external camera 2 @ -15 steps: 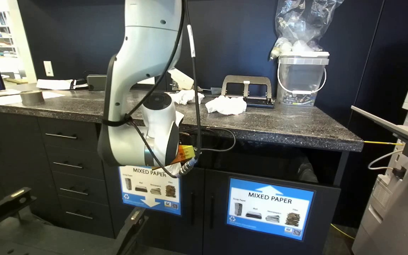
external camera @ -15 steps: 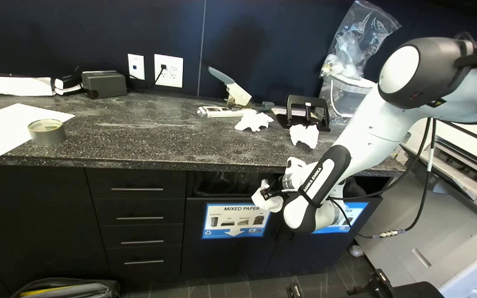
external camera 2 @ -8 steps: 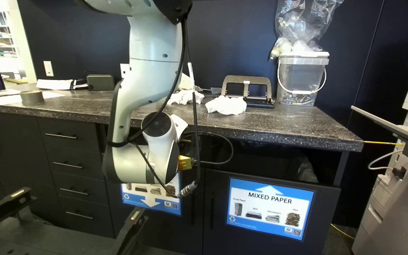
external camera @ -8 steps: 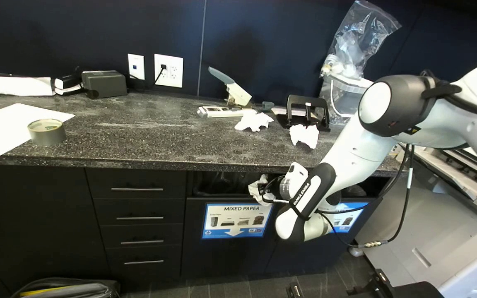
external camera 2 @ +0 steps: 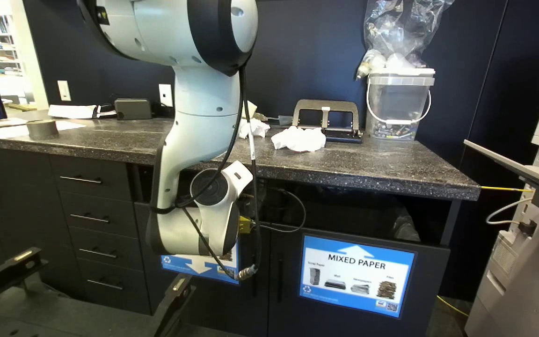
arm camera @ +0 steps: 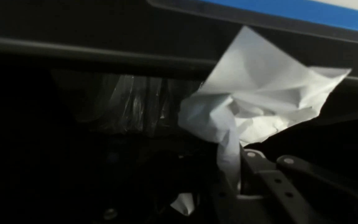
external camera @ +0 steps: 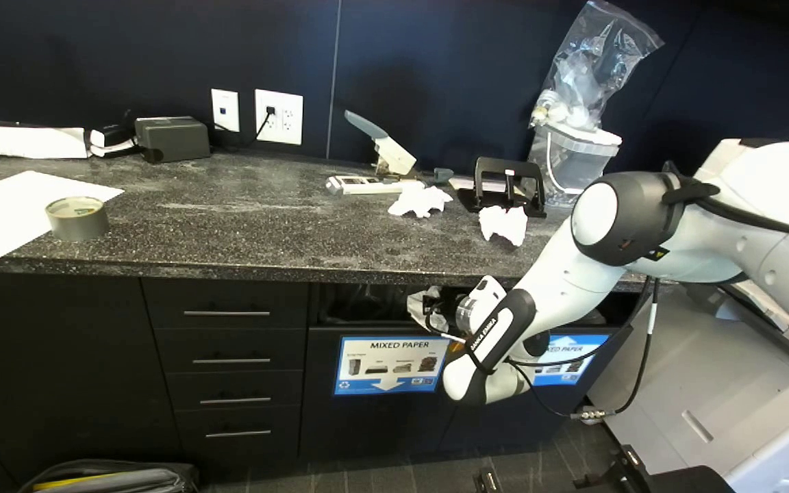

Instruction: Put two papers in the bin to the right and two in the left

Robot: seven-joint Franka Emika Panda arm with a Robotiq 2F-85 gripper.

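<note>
The counter (external camera: 264,219) has a robot arm (external camera 2: 211,93) bent down in front of it. Beneath the counter are the left bin (external camera: 381,424) and the right bin (external camera 2: 344,323). On the counter, toward the back, stand a bucket (external camera 2: 396,103) and a hole punch (external camera 2: 323,106). One white paper wad (external camera: 420,201) lies on the counter; a second paper wad (external camera: 504,223) lies nearer the counter's front edge. Below that edge, at the left bin's top, the jaws pinch a third paper wad (arm camera: 259,77).

Arm (external camera 2: 206,133) lower, paper wad (arm camera: 259,84) nearer slot (external camera: 360,305)
</note>
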